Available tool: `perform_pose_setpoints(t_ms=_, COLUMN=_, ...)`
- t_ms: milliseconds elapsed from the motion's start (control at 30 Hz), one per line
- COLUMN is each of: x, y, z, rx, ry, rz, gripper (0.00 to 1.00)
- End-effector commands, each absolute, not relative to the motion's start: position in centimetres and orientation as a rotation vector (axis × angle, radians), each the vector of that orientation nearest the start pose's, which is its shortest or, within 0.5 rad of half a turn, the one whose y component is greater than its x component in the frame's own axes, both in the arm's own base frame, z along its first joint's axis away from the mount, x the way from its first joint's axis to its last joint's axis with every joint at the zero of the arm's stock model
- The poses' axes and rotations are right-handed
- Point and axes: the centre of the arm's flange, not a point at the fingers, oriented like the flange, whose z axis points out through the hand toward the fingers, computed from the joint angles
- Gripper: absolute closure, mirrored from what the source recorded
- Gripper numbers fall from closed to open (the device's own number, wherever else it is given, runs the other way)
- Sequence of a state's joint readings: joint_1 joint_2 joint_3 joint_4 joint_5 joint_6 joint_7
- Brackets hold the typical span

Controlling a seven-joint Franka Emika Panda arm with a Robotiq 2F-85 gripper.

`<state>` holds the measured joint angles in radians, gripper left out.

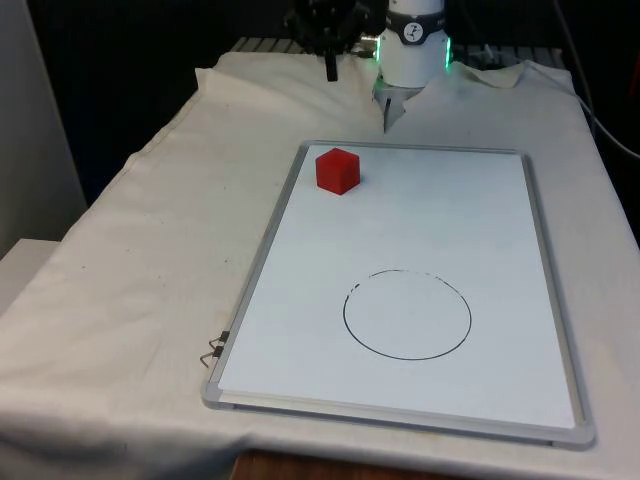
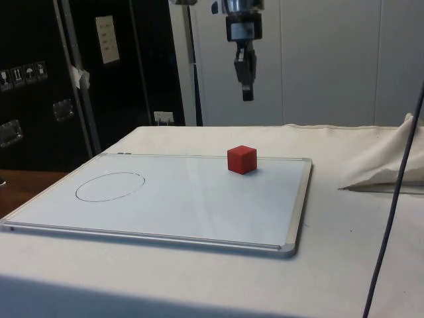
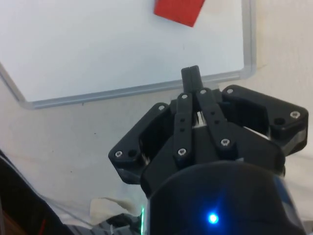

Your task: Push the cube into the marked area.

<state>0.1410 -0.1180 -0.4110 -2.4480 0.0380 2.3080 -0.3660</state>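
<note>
**Cube awaiting push, gripper aloft**

Circle: lying toward the board's near end, nothing sitting inside it.
Cube: red, resting by the board's far corner on the front view's left, well apart from the circle. Looking light, rigid and apt to slide on the glossy surface; best contacted low on its far face.
Gripper: hanging high above the board's far edge, fingers pressing together, carrying nothing.
</note>
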Motion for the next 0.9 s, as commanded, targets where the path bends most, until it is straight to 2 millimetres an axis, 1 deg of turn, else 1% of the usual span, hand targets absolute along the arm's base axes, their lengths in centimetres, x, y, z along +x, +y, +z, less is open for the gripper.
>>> perform_pose_setpoints(t_ms=0, x=44.8, y=-12.5, z=33.6, rx=-3.058, ry=-0.116, rz=0.014, gripper=1.0)
perform_pose_setpoints(t_ms=267, x=43.2, y=-13.7, z=31.0, rx=-3.057, ry=-0.163, rz=0.034, gripper=1.0)
perform_pose_setpoints(t_ms=300, x=43.4, y=-13.6, z=31.3, rx=-3.054, ry=-0.158, rz=0.042, gripper=1.0)
perform_pose_setpoints(t_ms=400, x=42.6, y=-13.9, z=29.9, rx=-3.06, ry=-0.183, rz=0.037, gripper=1.0)
perform_pose_setpoints(t_ms=467, x=42.5, y=-13.9, z=29.6, rx=-3.061, ry=-0.184, rz=0.036, gripper=1.0)
perform_pose_setpoints(t_ms=567, x=42.1, y=-13.9, z=28.5, rx=-3.069, ry=-0.185, rz=0.027, gripper=1.0)
perform_pose_setpoints(t_ms=600, x=42.2, y=-13.9, z=28.7, rx=-3.066, ry=-0.183, rz=0.041, gripper=1.0)
perform_pose_setpoints(t_ms=733, x=41.6, y=-13.8, z=27.2, rx=-3.082, ry=-0.189, rz=0.015, gripper=1.0)
perform_pose_setpoints(t_ms=867, x=41.2, y=-13.8, z=26.2, rx=-3.092, ry=-0.181, rz=0.002, gripper=1.0)
